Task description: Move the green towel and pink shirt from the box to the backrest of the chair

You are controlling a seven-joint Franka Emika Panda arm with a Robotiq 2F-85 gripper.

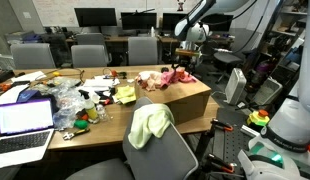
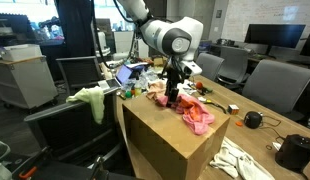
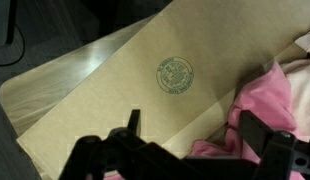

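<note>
The green towel (image 1: 150,124) hangs over the backrest of the grey chair (image 1: 165,158) in front of the table; it also shows in an exterior view (image 2: 92,98). The pink shirt (image 1: 176,76) lies crumpled on top of the cardboard box (image 1: 185,100), as also seen in an exterior view (image 2: 196,112) and at the right of the wrist view (image 3: 270,105). My gripper (image 1: 183,63) hovers just above the shirt's edge (image 2: 173,92). In the wrist view the gripper (image 3: 195,135) is open, with pink cloth lying between the fingers and nothing gripped.
The box top bears a green round stamp (image 3: 175,74). A laptop (image 1: 23,122) and several cluttered items (image 1: 80,100) lie on the wooden table. More chairs (image 1: 143,50) and monitors stand behind. A white cloth (image 2: 240,160) lies on the table beside the box.
</note>
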